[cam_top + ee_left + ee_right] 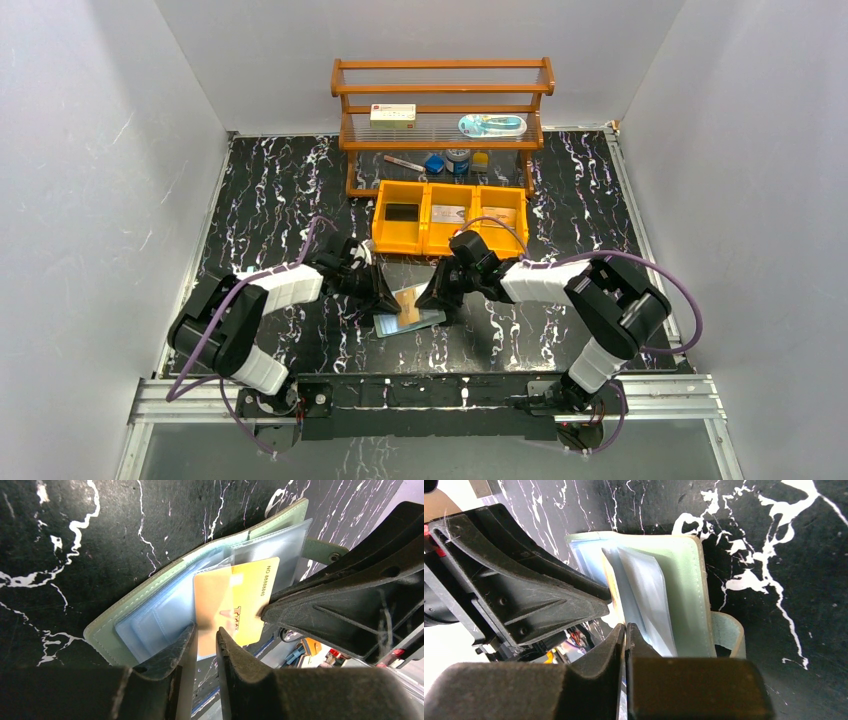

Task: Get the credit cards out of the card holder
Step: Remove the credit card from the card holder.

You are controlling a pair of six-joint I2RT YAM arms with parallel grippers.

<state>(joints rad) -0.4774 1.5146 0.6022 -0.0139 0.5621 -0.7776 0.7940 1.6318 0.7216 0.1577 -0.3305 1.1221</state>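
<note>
1. The card holder (411,312) lies open on the table (280,200) at centre frame, between both arms, pockets up for access.
2. The left gripper (206,634), jaws narrowly apart, straddles the partly-out orange card (240,597), probably to draw it free.
3. The right gripper (625,631), jaws almost together, sits at the card's edge; whether it pinches the card is unclear.
4. The left wrist and top external views show the card's face.

My left wrist view shows the sage-green card holder (107,630) open and flat mid-frame, clear pockets upward; an orange-tan credit card (242,600) juts toward lower right, possibly half out of its sleeve.
</note>
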